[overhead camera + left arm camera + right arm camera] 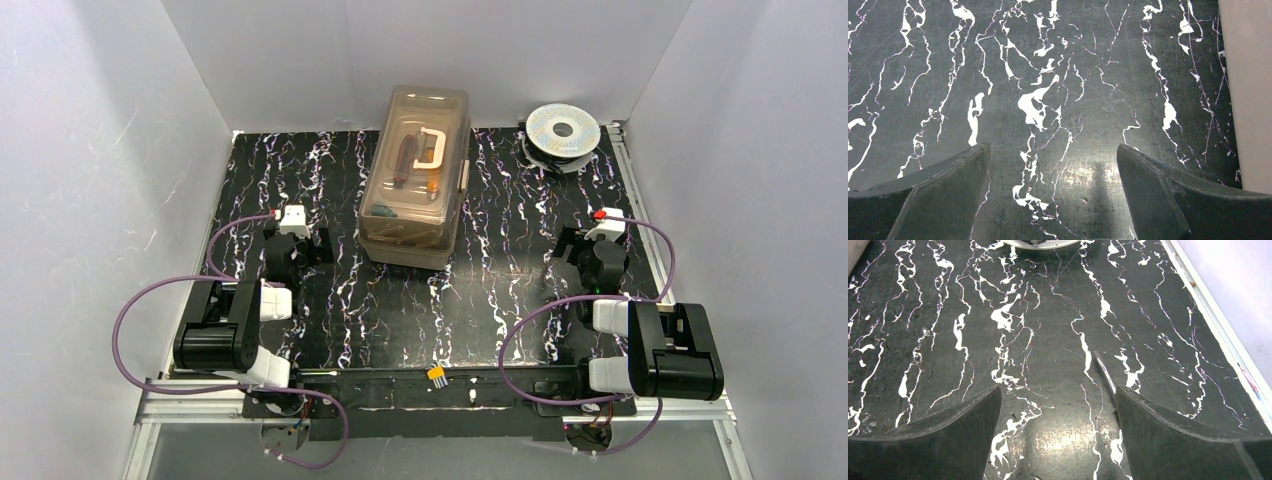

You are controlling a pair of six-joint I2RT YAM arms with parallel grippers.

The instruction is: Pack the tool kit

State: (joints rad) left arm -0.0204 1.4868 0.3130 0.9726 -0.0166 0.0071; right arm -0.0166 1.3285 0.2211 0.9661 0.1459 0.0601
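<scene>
The tan toolbox (415, 180) stands shut at the back middle of the table, its smoky lid down and its beige handle (430, 148) lying flat. Dark and orange tools show dimly through the lid. No loose hand tools lie on the table. My left gripper (305, 245) is open and empty, low over the table left of the box; its wrist view (1052, 148) shows the box wall (1248, 100) at the right edge. My right gripper (590, 252) is open and empty right of the box, and its wrist view (1057, 389) shows a thin metal pin on the mat between the fingers.
A round silver wire spool (563, 130) sits at the back right, its rim in the right wrist view (1040, 243). A thin metal pin (1104, 371) lies by the right finger. A small yellow part (437, 375) sits on the front rail. White walls enclose three sides.
</scene>
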